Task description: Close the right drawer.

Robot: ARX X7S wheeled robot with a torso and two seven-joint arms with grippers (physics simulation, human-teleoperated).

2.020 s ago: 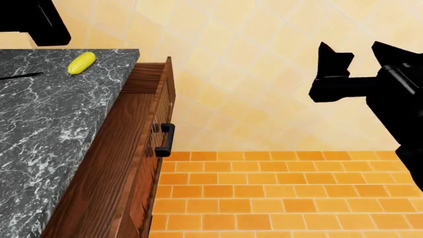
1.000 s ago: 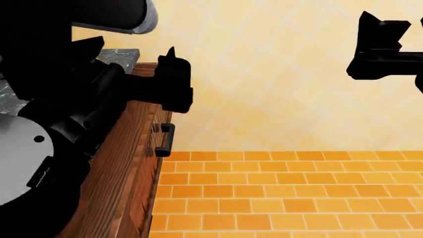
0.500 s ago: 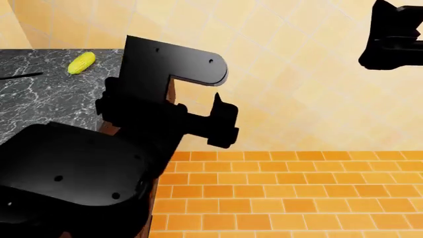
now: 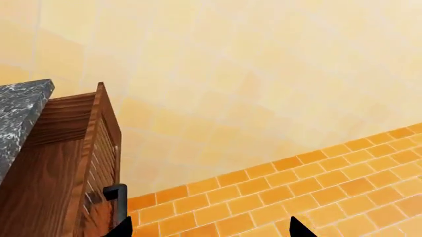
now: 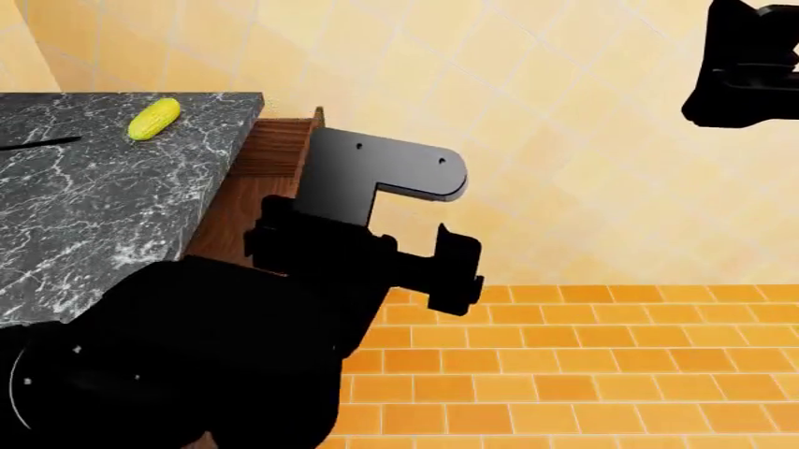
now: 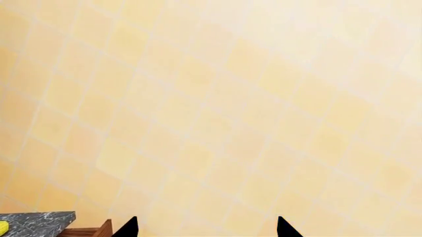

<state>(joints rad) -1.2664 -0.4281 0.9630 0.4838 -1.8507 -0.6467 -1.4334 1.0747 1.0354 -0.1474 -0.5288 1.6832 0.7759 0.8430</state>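
The right drawer (image 5: 277,142) of reddish-brown wood stands pulled out from under the dark marble counter (image 5: 100,206). In the left wrist view its front panel (image 4: 99,148) and short black bar handle (image 4: 116,196) show at the edge. My left gripper (image 4: 207,232) is open and empty, out in front of the panel, one fingertip (image 4: 122,229) close beside the handle. In the head view my left gripper (image 5: 452,271) and its arm hide the handle. My right gripper (image 5: 755,33) is open and empty, raised far to the right; the right wrist view (image 6: 205,229) faces the wall.
A yellow corn cob (image 5: 153,119) lies on the counter at the back. A thin dark object (image 5: 37,143) lies at the counter's left edge. An orange brick floor (image 5: 600,365) and a pale yellow tiled wall (image 5: 562,140) lie beyond the drawer front.
My left arm has swung from the counter side across the view and now sits in front of the drawer panel, a little further right. The right gripper rose to the upper right. The drawer stays out.
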